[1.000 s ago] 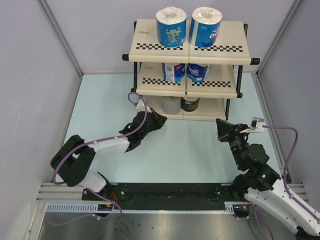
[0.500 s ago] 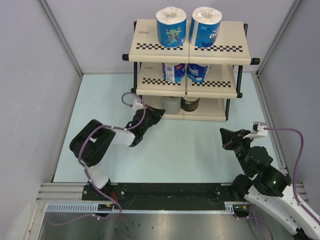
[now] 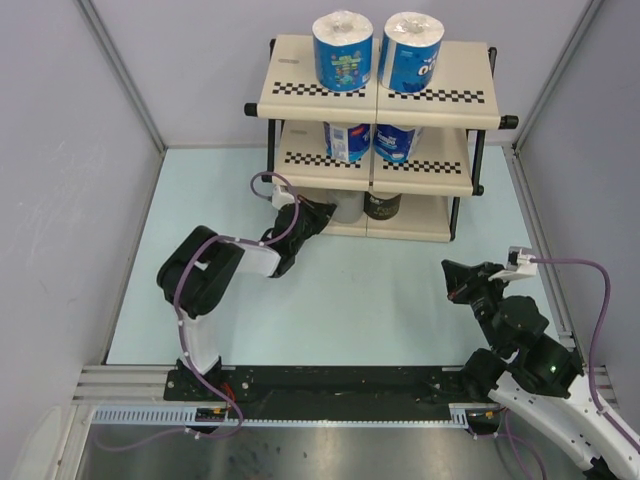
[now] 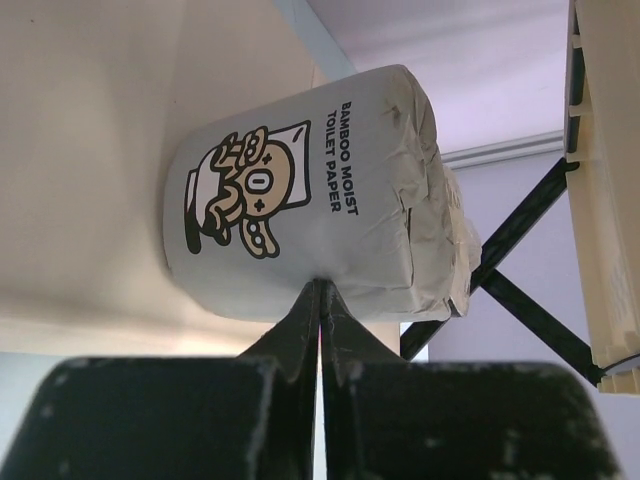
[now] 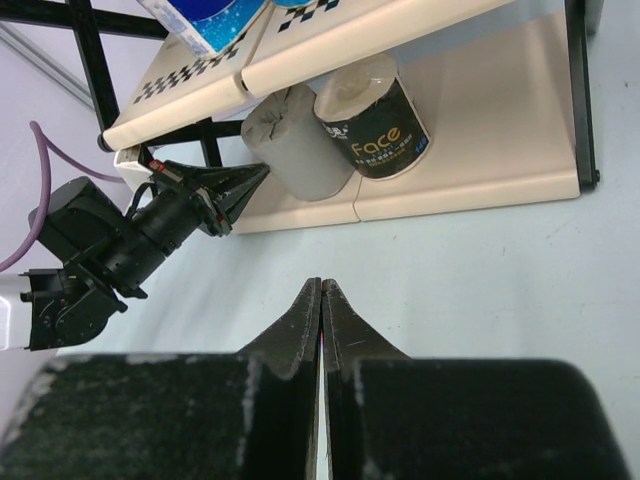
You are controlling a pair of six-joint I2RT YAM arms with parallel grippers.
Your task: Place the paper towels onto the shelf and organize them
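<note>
Six paper towels [image 3: 342, 55] sit on the shelf [image 3: 290, 72], two per tier (grey roll [image 4: 300, 200] and dark roll [image 5: 375, 130] lowest). The left claw [image 4: 320, 292], pressed together, touches the grey roll's side; the right claw [image 5: 320, 295], likewise pressed together, hangs over the counter [image 3: 380, 290].

Seen from above, the middle board of the shelf [image 3: 445, 150] hides the upper parts of the grey roll [image 3: 347, 207] and the dark roll [image 3: 383, 206]. The top board covers the tops of the left middle roll [image 3: 347, 143] and the right middle roll [image 3: 398, 143]. In the right wrist view, the upper edge cuts off these two.
</note>
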